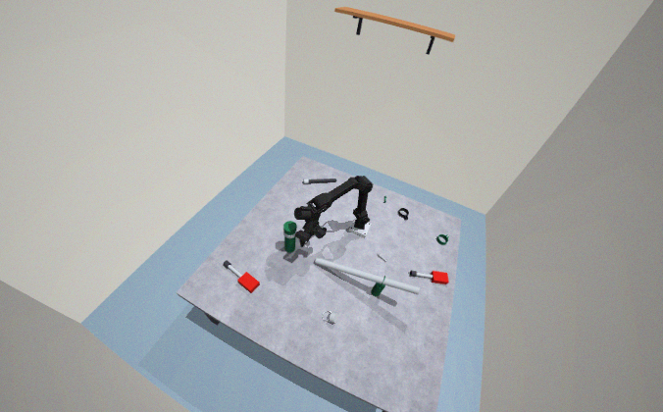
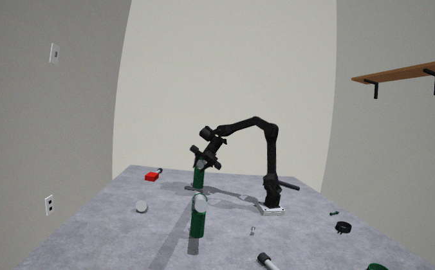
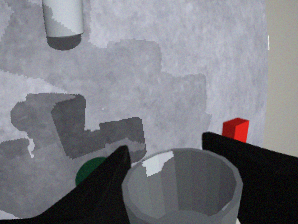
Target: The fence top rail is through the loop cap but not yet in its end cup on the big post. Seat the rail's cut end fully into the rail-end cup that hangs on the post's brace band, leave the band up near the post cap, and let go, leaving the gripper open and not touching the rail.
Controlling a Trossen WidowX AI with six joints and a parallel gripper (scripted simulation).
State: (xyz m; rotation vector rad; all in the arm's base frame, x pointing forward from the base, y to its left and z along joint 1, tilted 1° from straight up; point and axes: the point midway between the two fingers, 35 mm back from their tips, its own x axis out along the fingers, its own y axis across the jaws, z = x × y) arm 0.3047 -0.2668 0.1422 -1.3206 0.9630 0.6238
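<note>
"Looking from the exterior view, where is the rail point(image 1: 365, 274) point(image 2: 201, 203) point(image 3: 64, 20) now, please?"

"It rests at the small near post point(image 1: 378, 289) point(image 2: 197, 222). In the top view its cut end points left, toward the big far post point(image 1: 289, 242) point(image 2: 197, 177) point(image 3: 90, 170), but it is well apart from the cup point(image 2: 200, 164) point(image 3: 181, 187)."

"And the fingers of the gripper point(image 1: 301, 240) point(image 2: 197, 167) point(image 3: 165, 147), do they grasp something?"

"I believe no. They are released, one on each side of the cup, and very near to it. If some light touch remains, I cannot tell."

"How will the rail behave in the hand?"

"I suppose it is stiff, not so heavy, but long, and the round smooth side may roll or slip. I would take it close behind the cut end, leaving the tip free to enter the cup."

"And the cup?"

"Probably hard, but it may turn with its band point(image 1: 288, 235). One must push gently and straight, so the band stays high."
</note>
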